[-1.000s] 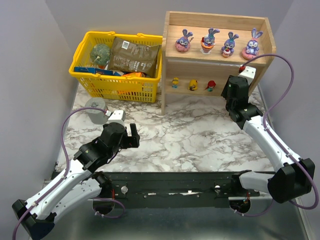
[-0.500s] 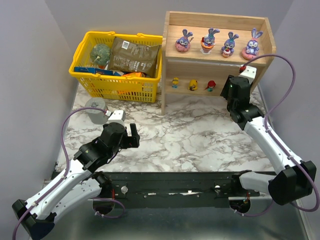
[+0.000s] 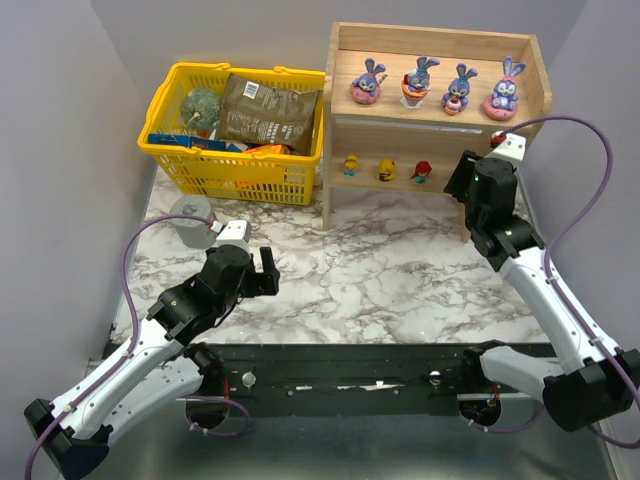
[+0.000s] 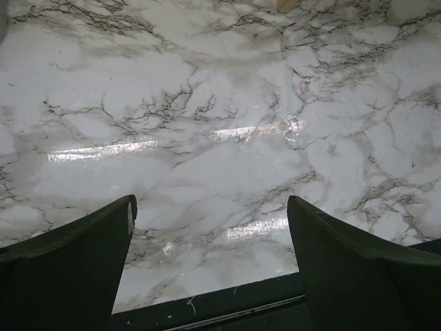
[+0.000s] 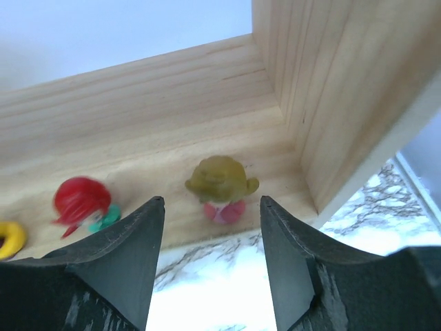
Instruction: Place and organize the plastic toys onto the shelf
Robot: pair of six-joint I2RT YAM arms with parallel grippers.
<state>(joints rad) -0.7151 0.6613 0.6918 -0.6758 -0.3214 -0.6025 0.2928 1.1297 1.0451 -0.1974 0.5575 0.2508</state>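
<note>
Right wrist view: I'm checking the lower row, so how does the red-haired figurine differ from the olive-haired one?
The red-haired figurine has a teal body; the olive-haired figurine has a pink one. The olive-haired figurine stands nearer the side wall of the shelf; the red-haired figurine stands further left. Both stand on its lower board.

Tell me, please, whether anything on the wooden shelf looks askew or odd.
Nothing stands out. The four purple-blue bunny figurines stand upright in a row on the upper tier of the light wooden shelf; the tan-haired pink figurine stands upright by its lower right wall.
</note>
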